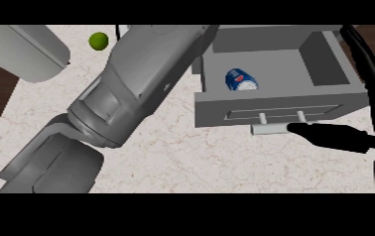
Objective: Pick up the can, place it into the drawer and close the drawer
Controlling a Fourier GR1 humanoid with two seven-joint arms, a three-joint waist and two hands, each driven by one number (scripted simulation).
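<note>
The blue can [240, 79] lies inside the open grey drawer [333, 64], near its left wall. The drawer's front panel [212, 112] faces me, with a pale handle bar [273, 129] below it. My right hand [333, 137] comes in from the right edge, black fingers held straight and pointing left, their tips at the handle's right end. My left forearm [135, 86] crosses the view from lower left to the top middle. Its hand does not show.
A green lime [99, 40] sits on the marble counter [190, 160] at the upper left. A rounded grey body [33, 51] fills the top-left corner. A dark strip [360, 46] runs down the right edge beside the drawer.
</note>
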